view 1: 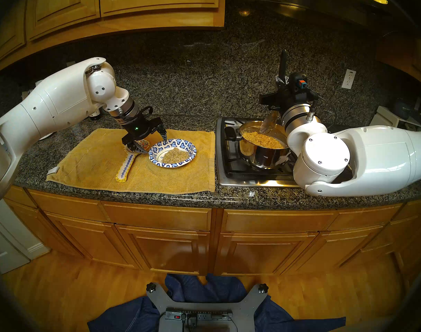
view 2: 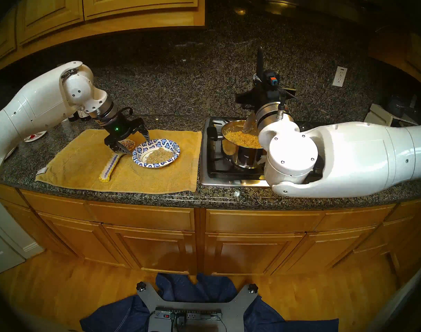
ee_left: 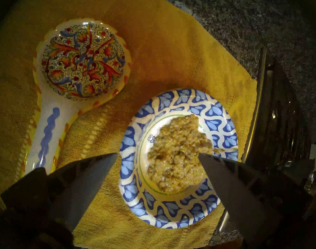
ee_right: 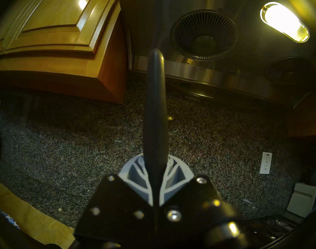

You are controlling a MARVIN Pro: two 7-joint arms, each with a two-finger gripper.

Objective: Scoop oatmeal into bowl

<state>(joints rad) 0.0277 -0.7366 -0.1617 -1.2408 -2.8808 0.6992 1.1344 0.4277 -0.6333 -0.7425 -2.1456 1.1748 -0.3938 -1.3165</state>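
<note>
Oatmeal [view 1: 175, 156] lies as a tan, lumpy, grainy mound in the white centre of the bowl [view 1: 189, 149], a shallow paper bowl with a blue-and-white leaf-patterned rim; a larger yellow mass fills the steel pot [view 1: 264, 154] on the stove [view 1: 231, 175].

Surface, near to far: wooden floor, wooden cabinet fronts, then a speckled granite counter [view 1: 204, 196]. A yellow towel [view 1: 176, 180] lies on the counter and carries the bowl and, just beside it, a painted ceramic spoon rest [view 1: 125, 169]. Behind stand a granite backsplash and upper wooden cabinets.

Left gripper [view 1: 153, 141] hangs over the towel at the bowl's left edge, pointing steeply down, fingers [ee_left: 92, 173] spread wide and holding nothing.

Right gripper [ee_right: 154, 171] points slightly upward above the pot, jaws clamped on the dark handle of a ladle [view 1: 282, 65]. The ladle's bowl end hangs over the pot's oatmeal.

Hidden: the right arm covers the pot's right side and part of the stove. The left gripper covers most of the spoon rest's round end in the head views. Items at the counter's far corners are too dark to identify.
</note>
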